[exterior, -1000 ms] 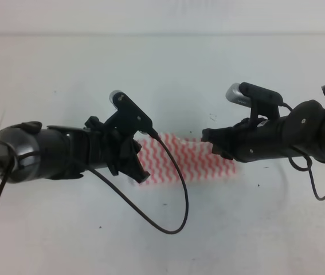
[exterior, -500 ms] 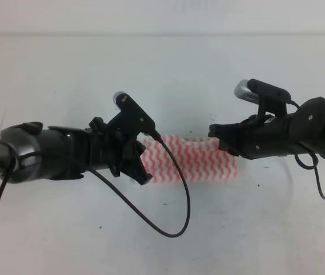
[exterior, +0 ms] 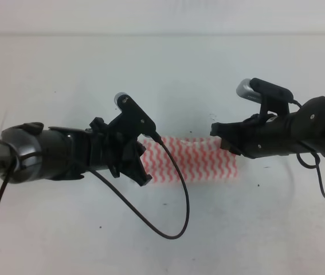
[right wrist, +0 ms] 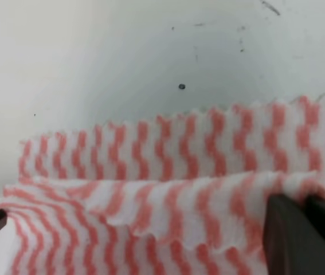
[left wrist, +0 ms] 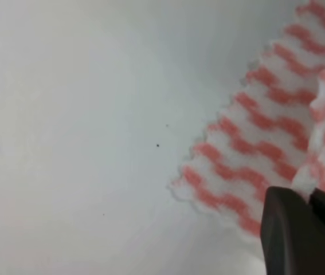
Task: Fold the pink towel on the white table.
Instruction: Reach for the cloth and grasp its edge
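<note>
The pink towel, striped pink and white, lies on the white table between my two arms. My left gripper sits at the towel's left end. In the left wrist view its dark fingers are shut on a raised fold of the pink towel. My right gripper is at the towel's far right corner. In the right wrist view its fingers pinch a lifted upper layer of the pink towel, with a lower layer flat behind it.
A black cable loops from the left arm across the towel and onto the table in front. Another cable hangs from the right arm. The table carries a few dark specks.
The right gripper has drawn to the right and slightly back, uncovering more of the towel's right end. The left gripper has shifted a little to the right.
</note>
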Available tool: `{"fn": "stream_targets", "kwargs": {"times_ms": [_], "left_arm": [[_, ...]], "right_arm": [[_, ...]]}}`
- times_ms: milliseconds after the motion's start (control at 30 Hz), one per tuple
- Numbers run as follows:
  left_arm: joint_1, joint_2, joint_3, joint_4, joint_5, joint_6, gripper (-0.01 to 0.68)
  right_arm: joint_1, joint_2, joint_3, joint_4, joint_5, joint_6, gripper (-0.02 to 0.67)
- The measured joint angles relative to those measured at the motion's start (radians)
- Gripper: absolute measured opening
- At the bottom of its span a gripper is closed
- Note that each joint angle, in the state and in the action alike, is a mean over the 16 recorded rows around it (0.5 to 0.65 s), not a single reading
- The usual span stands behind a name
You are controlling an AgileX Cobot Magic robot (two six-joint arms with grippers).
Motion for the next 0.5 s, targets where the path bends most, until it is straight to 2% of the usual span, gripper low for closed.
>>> {"fn": "stream_targets", "kwargs": {"times_ms": [500], "left_arm": [[0.000,-0.001,0.000,0.000,0.001,0.000,-0.005]], "right_arm": [[-0.002,0.001,0.000,0.000,0.000,0.001,-0.015]]}}
